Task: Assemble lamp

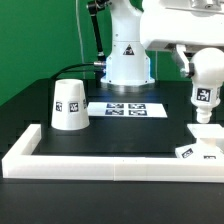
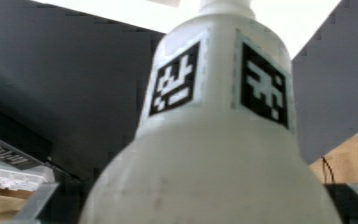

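My gripper (image 1: 204,88) is shut on the small white bulb (image 1: 204,101) at the exterior view's right and holds it upright, narrow end down. The bulb hangs just over the low white base block (image 1: 198,150), which lies by the front rail; I cannot tell whether they touch. In the wrist view the bulb (image 2: 202,130) fills the middle, with two black-and-white tags on it, and my fingertips show on either side of it. The tapered cone shade (image 1: 69,105) stands on the black table at the exterior view's left, apart from the gripper.
The marker board (image 1: 126,108) lies flat mid-table in front of the robot's white pedestal (image 1: 127,60). A long low white border rail (image 1: 100,165) runs along the front and up the exterior view's left side. A green wall stands behind.
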Controlling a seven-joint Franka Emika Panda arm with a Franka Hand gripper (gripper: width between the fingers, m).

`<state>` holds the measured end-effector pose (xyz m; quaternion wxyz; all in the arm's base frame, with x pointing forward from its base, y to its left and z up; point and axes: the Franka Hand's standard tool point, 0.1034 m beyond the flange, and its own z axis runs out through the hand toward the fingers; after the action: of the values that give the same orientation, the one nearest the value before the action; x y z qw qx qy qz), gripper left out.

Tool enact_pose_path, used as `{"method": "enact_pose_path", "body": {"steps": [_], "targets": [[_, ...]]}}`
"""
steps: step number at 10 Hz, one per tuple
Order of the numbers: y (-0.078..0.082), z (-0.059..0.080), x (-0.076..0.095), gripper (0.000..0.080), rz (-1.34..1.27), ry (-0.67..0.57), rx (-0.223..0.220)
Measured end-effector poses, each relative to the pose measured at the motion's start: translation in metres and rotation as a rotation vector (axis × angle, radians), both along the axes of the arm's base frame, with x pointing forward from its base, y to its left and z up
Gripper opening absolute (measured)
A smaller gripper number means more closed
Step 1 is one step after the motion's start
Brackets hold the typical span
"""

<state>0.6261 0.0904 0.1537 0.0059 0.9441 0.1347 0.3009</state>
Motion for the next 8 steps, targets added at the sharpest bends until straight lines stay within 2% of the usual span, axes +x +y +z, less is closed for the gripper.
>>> {"method": "enact_pose_path", "body": {"steps": [5, 8], "targets": [[0.009, -0.013, -0.003, 0.0577, 0.013, 0.007, -0.003], [0.008, -0.018, -0.005, 0.0577, 0.014, 0.012, -0.005]]}}
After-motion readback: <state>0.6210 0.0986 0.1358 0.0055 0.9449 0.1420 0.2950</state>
